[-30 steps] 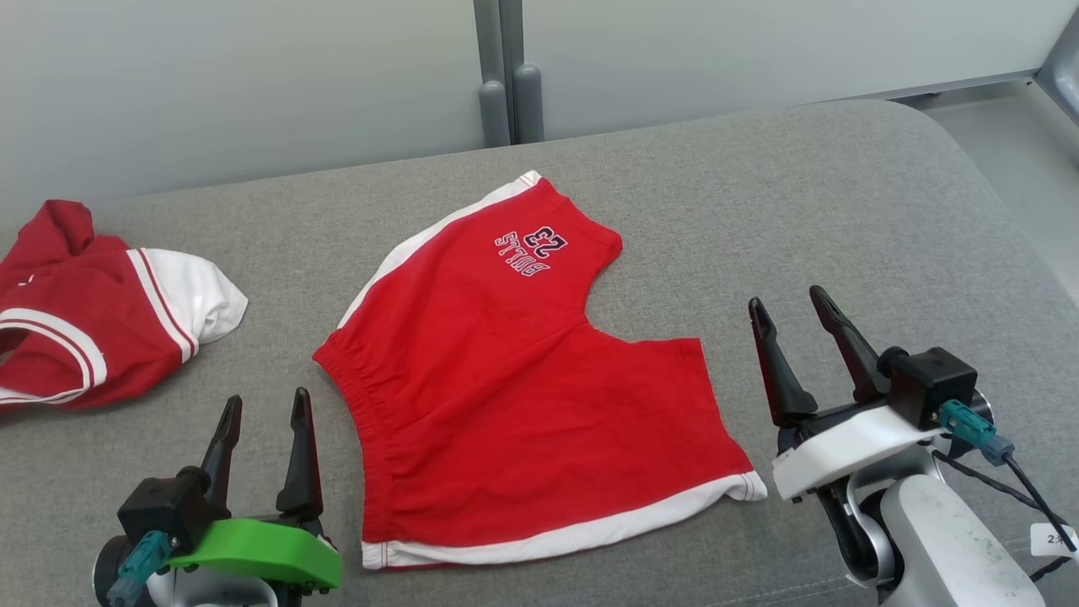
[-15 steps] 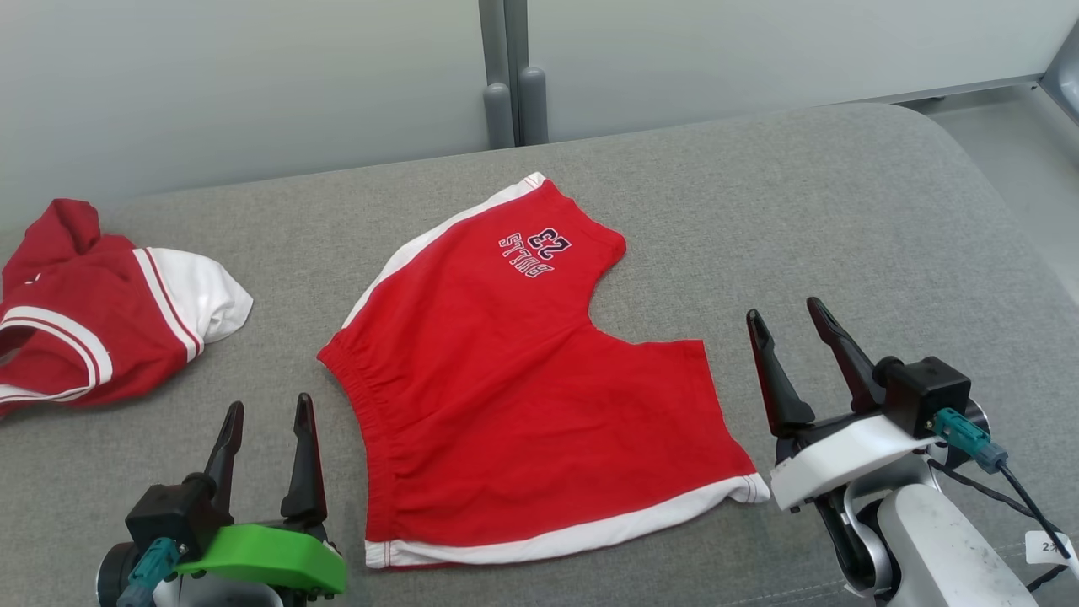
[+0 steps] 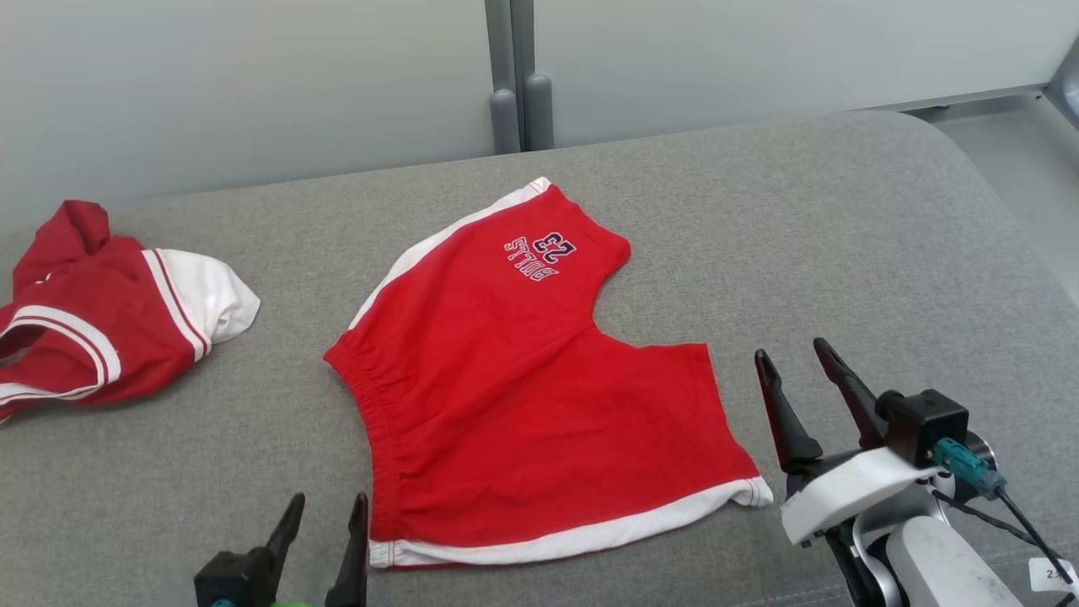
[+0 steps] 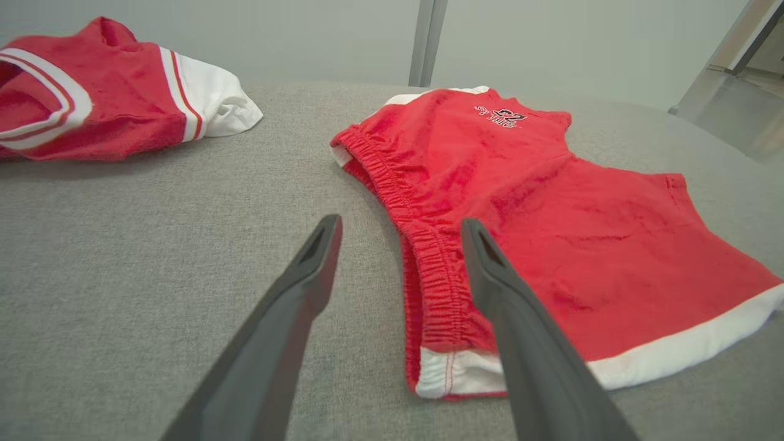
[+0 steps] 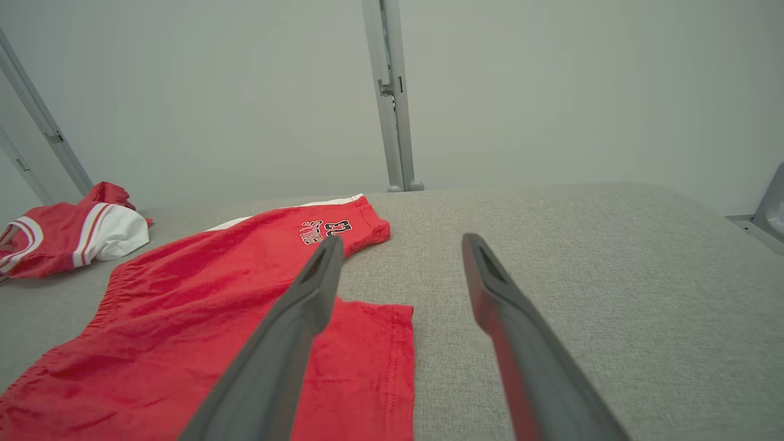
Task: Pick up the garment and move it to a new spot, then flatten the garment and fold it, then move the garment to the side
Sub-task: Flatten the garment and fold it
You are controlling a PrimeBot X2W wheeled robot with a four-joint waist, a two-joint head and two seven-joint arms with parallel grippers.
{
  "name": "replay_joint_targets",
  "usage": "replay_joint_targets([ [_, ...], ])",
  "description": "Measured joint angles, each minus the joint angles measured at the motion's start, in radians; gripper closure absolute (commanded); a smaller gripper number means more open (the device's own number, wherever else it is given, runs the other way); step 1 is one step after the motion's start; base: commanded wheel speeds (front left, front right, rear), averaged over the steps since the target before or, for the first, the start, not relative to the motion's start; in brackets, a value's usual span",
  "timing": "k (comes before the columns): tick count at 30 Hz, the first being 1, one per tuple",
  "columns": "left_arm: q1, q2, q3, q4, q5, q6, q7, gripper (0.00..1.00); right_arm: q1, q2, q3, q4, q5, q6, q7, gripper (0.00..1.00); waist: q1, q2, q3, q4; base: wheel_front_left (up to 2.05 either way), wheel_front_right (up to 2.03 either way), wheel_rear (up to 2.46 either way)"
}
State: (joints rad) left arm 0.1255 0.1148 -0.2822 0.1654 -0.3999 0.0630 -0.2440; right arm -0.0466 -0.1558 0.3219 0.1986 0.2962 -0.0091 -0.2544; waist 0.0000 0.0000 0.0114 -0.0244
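Lying spread flat, the red shorts [image 3: 523,379] are occupying the middle of the grey fabric-covered counter [image 3: 843,236], with the elastic waistband [image 3: 371,413] facing the robot's left and the two legs reaching away from it, one toward the far edge and one toward the robot's right. A white hem [image 3: 573,535] is running along the near leg, and a navy print [image 3: 539,251] is sitting upside down on the far leg in the head view. The left gripper [image 3: 329,510] is hovering just beside the near corner of the waistband, its fingers standing wide apart and holding nothing; in the left wrist view they are framing that corner, and neither one is touching the cloth. The right gripper [image 3: 792,354] is waiting just off the edge of the near leg on the robot's right, its fingers likewise spread wide and empty, pointing away over bare counter. Well apart, at the far left, a crumpled red and white top [image 3: 101,329] is resting on the same counter. Behind everything, pale wall panels [image 3: 253,84] are meeting at a grey post [image 3: 510,84].
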Motion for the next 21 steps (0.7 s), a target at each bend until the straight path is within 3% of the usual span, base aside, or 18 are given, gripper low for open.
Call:
replay_joint_targets([
  [5,0.038,0.054,-0.043,0.046,0.008,-0.058,0.044,0.00,0.018,-0.006,-0.015,0.008,0.000,0.000,0.000,0.00,0.0000,0.0000,0.008,0.002,0.00,0.00,0.00],
  [11,0.041,0.061,-0.051,0.075,-0.016,-0.109,0.062,0.00,0.019,-0.008,-0.020,0.008,-0.006,0.012,0.000,0.00,0.0000,0.0000,0.024,-0.004,0.00,0.00,0.00],
  [21,0.030,0.058,-0.063,0.115,-0.025,-0.140,0.067,0.00,0.016,-0.005,-0.025,0.007,-0.008,0.030,0.000,0.00,0.0000,0.0000,0.050,-0.030,0.00,0.00,0.00],
])
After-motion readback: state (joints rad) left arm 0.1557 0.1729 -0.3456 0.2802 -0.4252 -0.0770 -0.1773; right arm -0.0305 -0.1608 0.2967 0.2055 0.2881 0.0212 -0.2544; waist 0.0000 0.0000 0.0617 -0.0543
